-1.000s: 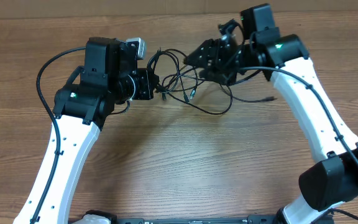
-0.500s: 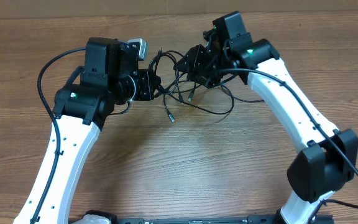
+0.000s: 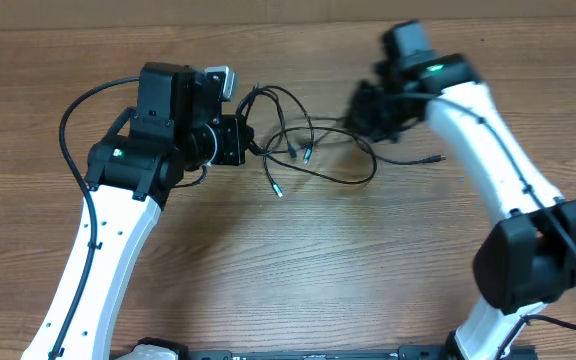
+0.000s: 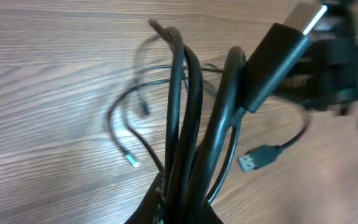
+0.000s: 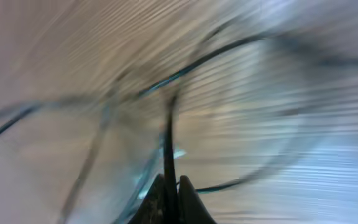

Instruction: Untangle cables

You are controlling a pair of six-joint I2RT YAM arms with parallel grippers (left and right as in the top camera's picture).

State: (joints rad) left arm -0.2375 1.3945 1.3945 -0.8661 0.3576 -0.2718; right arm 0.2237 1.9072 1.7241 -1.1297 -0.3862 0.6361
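Thin black cables (image 3: 313, 150) lie tangled on the wooden table between my two arms. My left gripper (image 3: 253, 140) is shut on a bunch of several strands, seen close in the left wrist view as cables (image 4: 188, 118) rising out of the left gripper (image 4: 185, 208). A USB plug (image 4: 257, 158) and a small metal tip (image 4: 132, 160) lie beyond. My right gripper (image 3: 360, 108) is shut on one thin cable (image 5: 168, 143) that runs straight up from the right gripper (image 5: 178, 190). The right wrist view is badly blurred.
Loose plug ends rest on the wood, one (image 3: 278, 191) below the tangle and another (image 3: 434, 158) to the right. The left arm's own thicker wire (image 3: 73, 110) loops at the far left. The table's back edge (image 3: 288, 22) runs along the top.
My right gripper has shut on a single strand and swung right, away from the left gripper, spreading the tangle wider. The left arm has held still, shut on its bunch.
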